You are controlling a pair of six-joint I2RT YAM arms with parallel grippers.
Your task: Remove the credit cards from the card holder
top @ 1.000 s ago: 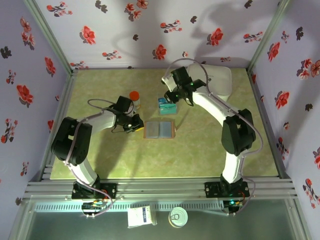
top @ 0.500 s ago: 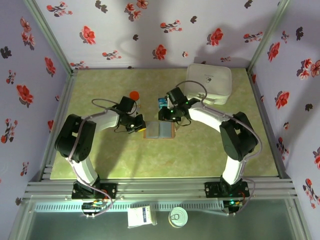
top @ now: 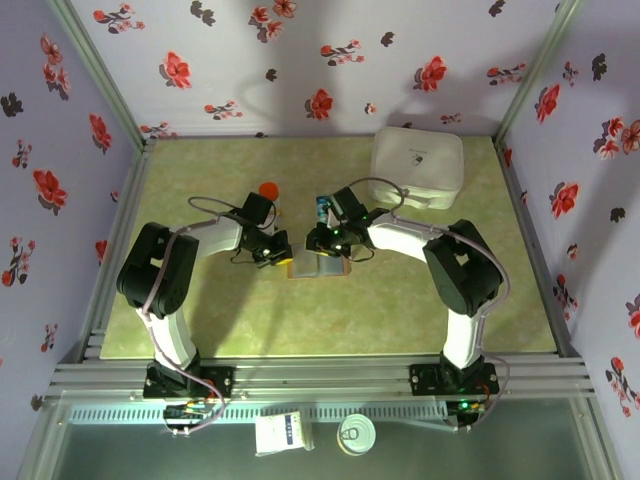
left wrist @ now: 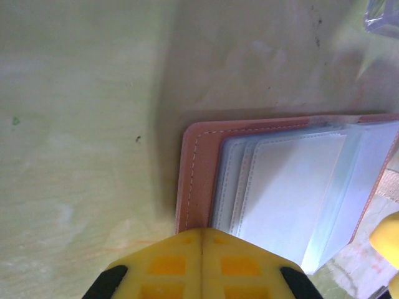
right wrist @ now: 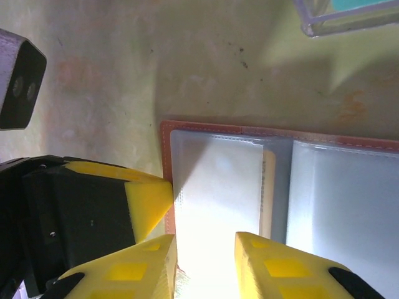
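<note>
On the green table (top: 200, 310) the parted right tool (right wrist: 206, 242) has reached the card holder (right wrist: 336, 205); left tool (left wrist: 201, 235) clenched.

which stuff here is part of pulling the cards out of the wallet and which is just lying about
job: flat tan-brown folding card holder; yellowish card in its sleeve; teal cards in clear plastic tray
lying about: large white rounded box; orange-capped bottle

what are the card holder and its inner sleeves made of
Card holder: probably tan leather or imitation, matte, with pale stitching along its rounded edge. Inner sleeves: likely soft translucent plastic, slightly glossy, with dotted seams and layers showing through.
</note>
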